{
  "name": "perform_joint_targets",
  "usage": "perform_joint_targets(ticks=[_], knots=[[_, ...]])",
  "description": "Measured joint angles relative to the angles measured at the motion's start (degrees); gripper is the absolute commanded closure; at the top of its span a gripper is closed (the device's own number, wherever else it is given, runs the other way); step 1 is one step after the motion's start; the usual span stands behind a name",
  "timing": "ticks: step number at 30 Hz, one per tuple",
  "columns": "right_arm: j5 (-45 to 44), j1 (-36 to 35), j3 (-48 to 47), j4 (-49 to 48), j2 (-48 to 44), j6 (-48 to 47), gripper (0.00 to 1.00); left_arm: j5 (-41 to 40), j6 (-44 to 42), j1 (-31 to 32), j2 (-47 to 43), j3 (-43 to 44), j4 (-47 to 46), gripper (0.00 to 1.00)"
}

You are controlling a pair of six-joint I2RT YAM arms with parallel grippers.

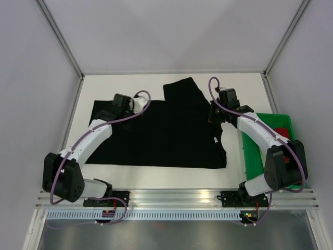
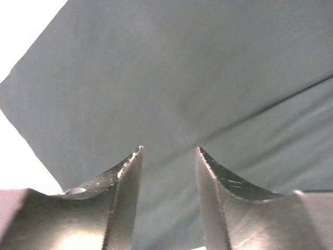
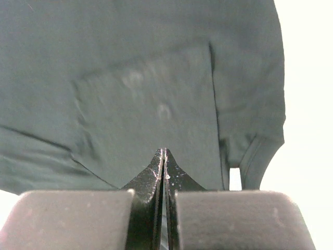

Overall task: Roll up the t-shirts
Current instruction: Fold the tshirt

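- Hovering over the black t-shirt (image 1: 166, 135) near its left edge, your left gripper (image 2: 169, 156) has its jaws spread, nothing between them.
- Spread flat mid-table, the shirt lies between both arms.
- Your right gripper (image 3: 164, 156) sits pressed together above the collar side.
- A green bin (image 1: 250, 156) holds a red roll (image 1: 283, 131) at far right.

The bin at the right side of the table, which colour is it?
The bin is green; the top external view shows it best, beside the black t-shirt.

The white table (image 1: 156, 174) carries a black t-shirt (image 1: 171, 135), spread flat across its centre (one sleeve extends toward the far edge). A green bin (image 1: 248, 156) sits at the table's right side, just beside the shirt.
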State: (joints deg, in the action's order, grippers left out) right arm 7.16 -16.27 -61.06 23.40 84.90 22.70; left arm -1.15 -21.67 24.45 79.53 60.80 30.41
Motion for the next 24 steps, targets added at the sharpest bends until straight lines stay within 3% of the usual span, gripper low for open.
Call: perform_joint_targets(ticks=[8, 14, 19, 24], knots=[[2.08, -0.63, 5.29, 3.82, 1.05, 1.33, 1.00, 0.76, -5.35, -27.82, -8.76, -18.56, 4.96, 0.61], [0.26, -1.99, 7.06, 5.79, -0.11, 3.21, 1.00, 5.09, -11.65, -44.22, -0.70, -21.68, 2.73, 0.71], [-2.05, -2.27, 11.65, 8.00, -4.00, 5.73, 1.00, 10.34, -14.36, -50.99, 4.63, -17.35, 1.53, 0.69], [-4.20, -2.27, 12.39, 9.22, -5.70, 6.80, 1.00, 11.39, -15.82, -52.33, 5.55, -17.25, -1.16, 0.68]])
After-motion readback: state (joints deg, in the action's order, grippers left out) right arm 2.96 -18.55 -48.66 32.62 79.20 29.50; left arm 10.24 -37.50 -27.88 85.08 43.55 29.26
